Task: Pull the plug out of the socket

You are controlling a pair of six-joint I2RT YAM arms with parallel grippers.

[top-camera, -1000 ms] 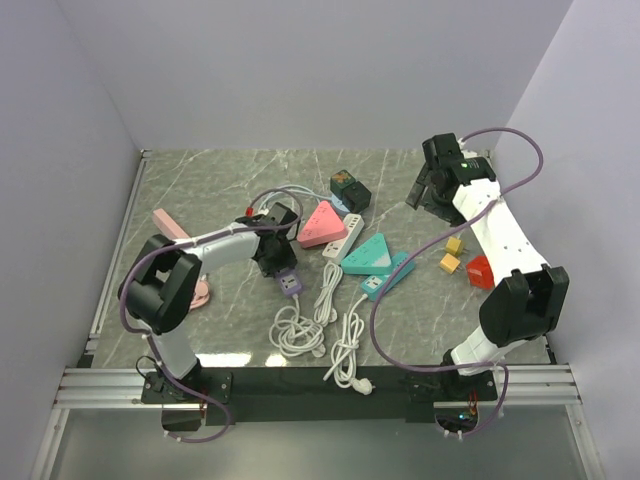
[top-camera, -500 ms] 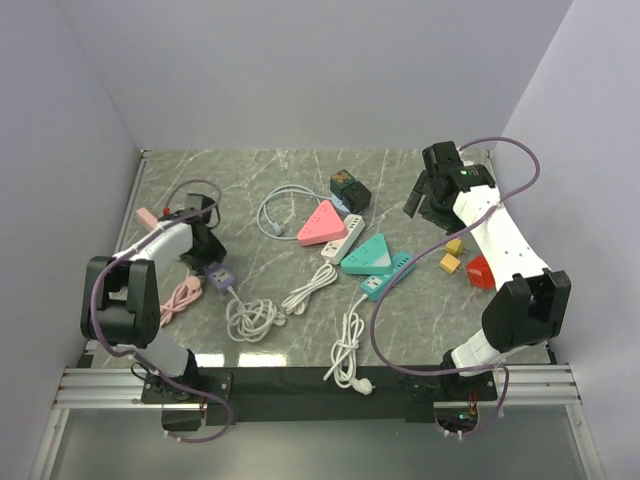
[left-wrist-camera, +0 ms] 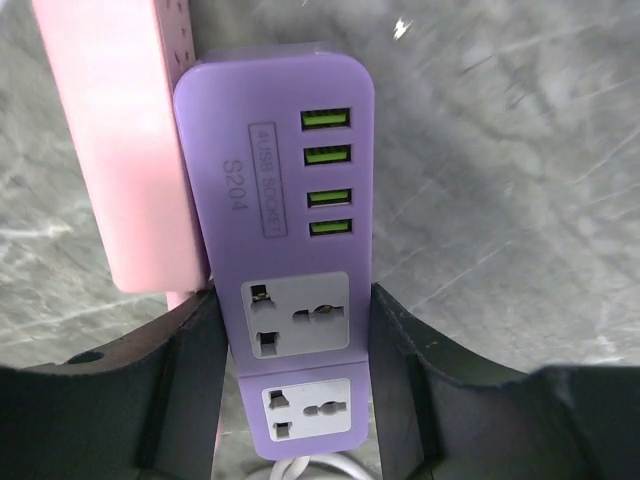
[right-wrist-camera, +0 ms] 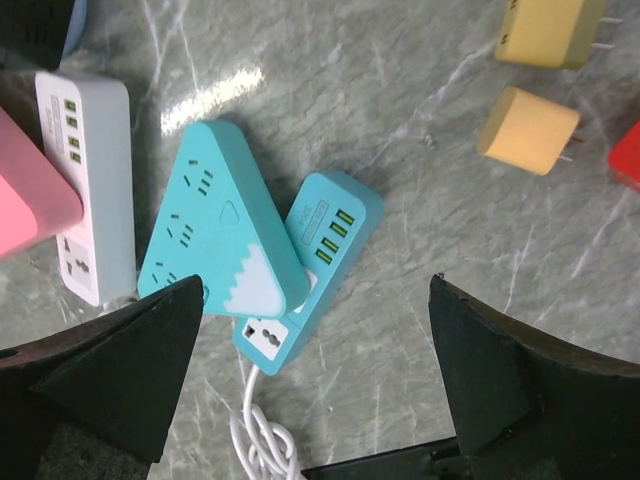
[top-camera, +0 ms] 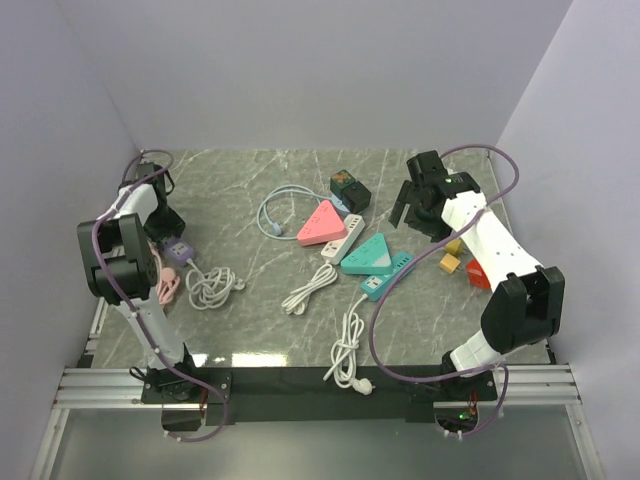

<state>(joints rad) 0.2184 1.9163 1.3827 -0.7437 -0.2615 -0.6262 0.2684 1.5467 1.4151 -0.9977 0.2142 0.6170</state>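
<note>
Purple power strip (left-wrist-camera: 285,200), a smooth rounded plastic slab with four green USB slots and two grey sockets, is clamped at its sides by the jaws of the left gripper (left-wrist-camera: 295,335). It is held at the left edge of the marbled table (top-camera: 240,180), just beside a pink strip (left-wrist-camera: 115,140). Since half a second ago it has been carried toward the upper left, with its coiled white cord (top-camera: 210,287) dragged along. The jaws of the right gripper (right-wrist-camera: 318,290) are spread wide and empty above a teal triangular strip (right-wrist-camera: 215,230). The purple strip's cord end is cut off at the lower frame edge.

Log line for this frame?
left gripper: shut on purple power strip | right gripper: open, clear of teal power strip | visible purple sockets: empty
</note>
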